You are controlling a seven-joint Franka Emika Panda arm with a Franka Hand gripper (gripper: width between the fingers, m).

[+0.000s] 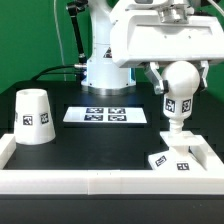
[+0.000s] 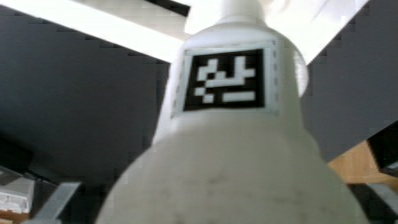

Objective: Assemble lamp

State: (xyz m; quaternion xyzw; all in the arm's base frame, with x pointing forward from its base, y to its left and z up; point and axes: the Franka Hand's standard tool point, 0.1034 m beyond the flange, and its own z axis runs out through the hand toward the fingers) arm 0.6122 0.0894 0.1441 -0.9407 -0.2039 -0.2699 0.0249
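**A:** Where is the bulb (image 1: pixel 177 97) right now?

**B:** Up off the bench (image 1: pixel 100 148), at the exterior view's right. The pincer (image 1: pixel 178 78) is pinching it, clamped on the round head from both sides, under the big white arm (image 1: pixel 150 35). The stem points straight down.

**A:** What does it look like?

**B:** White plastic: a ball on top, a narrower neck with a black-and-white square tag, and a small flared foot at the bottom. In the wrist view the bulb (image 2: pixel 214 160) fills the middle of the picture, a smooth white body that narrows towards the tag.

**A:** And the base (image 1: pixel 182 158)?

**B:** A flat white square lying on the bench near the front corner at the exterior view's right, with tags on its sides. It sits just below the bulb's foot. I cannot tell whether the foot touches it.

**A:** The shade (image 1: pixel 33 117)?

**B:** Well apart, at the exterior view's left. It is a tapered white cup standing with its narrow end up, tags on its side.

**A:** Anything between them?

**B:** The marker board (image 1: pixel 107 115) lies flat in the middle of the dark bench, and a white rail (image 1: pixel 80 181) runs along the front edge
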